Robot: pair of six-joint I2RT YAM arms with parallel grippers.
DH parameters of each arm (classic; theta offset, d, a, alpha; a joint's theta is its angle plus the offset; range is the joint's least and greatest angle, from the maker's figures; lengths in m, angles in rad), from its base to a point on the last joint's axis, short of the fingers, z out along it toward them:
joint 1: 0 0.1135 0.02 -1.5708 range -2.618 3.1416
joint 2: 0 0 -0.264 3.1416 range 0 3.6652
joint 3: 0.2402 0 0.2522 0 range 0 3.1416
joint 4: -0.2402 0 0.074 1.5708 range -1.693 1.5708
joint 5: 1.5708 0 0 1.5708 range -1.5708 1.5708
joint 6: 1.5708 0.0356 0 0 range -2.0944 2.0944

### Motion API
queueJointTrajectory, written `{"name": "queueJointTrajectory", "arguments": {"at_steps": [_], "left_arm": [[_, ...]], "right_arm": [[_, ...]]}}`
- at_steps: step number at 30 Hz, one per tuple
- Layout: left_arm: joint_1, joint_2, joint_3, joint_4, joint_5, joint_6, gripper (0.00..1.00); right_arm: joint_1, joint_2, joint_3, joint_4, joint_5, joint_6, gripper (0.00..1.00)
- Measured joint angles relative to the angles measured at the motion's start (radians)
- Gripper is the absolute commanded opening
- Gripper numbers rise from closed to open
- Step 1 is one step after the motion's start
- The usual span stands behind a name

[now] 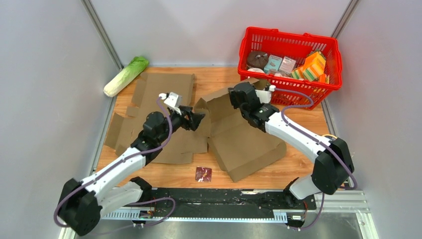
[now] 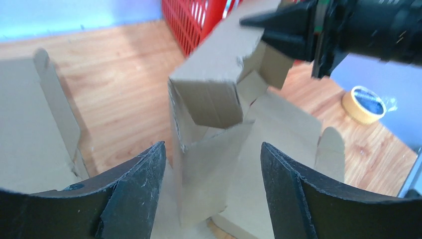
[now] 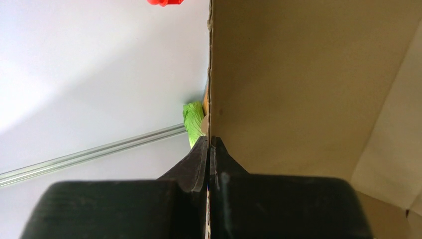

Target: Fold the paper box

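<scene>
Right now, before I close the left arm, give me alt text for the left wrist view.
The left gripper, jaws open, frames a raised corner of the half-folded cardboard box. Upper right, the right gripper pinches its top flap; a red basket stands behind.

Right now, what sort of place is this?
Probably a robot lab test cell: plain grey panel walls enclose a wooden table, two robot arms are bolted at its near edge, and a red basket of packaged goods sits beside a half-folded paper box.
</scene>
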Motion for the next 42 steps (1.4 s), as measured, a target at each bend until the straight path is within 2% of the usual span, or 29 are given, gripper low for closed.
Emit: {"name": "queueJointTrajectory", "arguments": {"at_steps": [3, 6, 11, 15, 21, 23, 25, 28, 33, 38, 42], "left_arm": [[-0.005, -0.114, -0.023, -0.006, -0.035, -0.005, 0.74], [-0.005, -0.187, -0.050, -0.017, -0.067, -0.015, 0.61], [0.005, -0.195, -0.073, -0.040, -0.105, -0.045, 0.48], [0.029, -0.093, -0.033, -0.100, -0.132, -0.075, 0.46], [0.062, 0.132, 0.114, -0.160, -0.154, -0.092, 0.53], [0.076, 0.189, 0.161, -0.159, -0.147, -0.098, 0.45], [0.093, 0.254, 0.219, -0.161, -0.116, -0.108, 0.29], [0.105, 0.326, 0.277, -0.139, -0.034, -0.127, 0.20], [0.053, 0.367, 0.251, -0.040, 0.080, -0.145, 0.19], [-0.012, 0.386, 0.243, 0.006, 0.122, -0.142, 0.19], [-0.021, 0.401, 0.244, 0.019, 0.113, -0.138, 0.29]], "right_arm": [[0.000, -0.056, -0.066, 0.027, 0.005, 0.005, 0.00], [-0.003, -0.107, -0.120, 0.032, 0.016, 0.015, 0.00], [-0.022, -0.169, -0.161, 0.048, 0.052, 0.024, 0.00], [-0.056, -0.196, -0.162, 0.057, 0.064, 0.040, 0.00], [-0.073, -0.196, -0.162, 0.061, 0.062, 0.067, 0.00], [-0.073, -0.195, -0.162, 0.061, 0.062, 0.071, 0.00], [-0.073, -0.193, -0.162, 0.061, 0.062, 0.073, 0.00], [-0.074, -0.192, -0.162, 0.062, 0.062, 0.076, 0.00], [-0.075, -0.172, -0.161, 0.076, 0.060, 0.090, 0.00], [-0.078, -0.135, -0.155, 0.076, 0.055, 0.103, 0.00], [-0.084, -0.127, -0.154, 0.075, 0.056, 0.109, 0.00]]}}
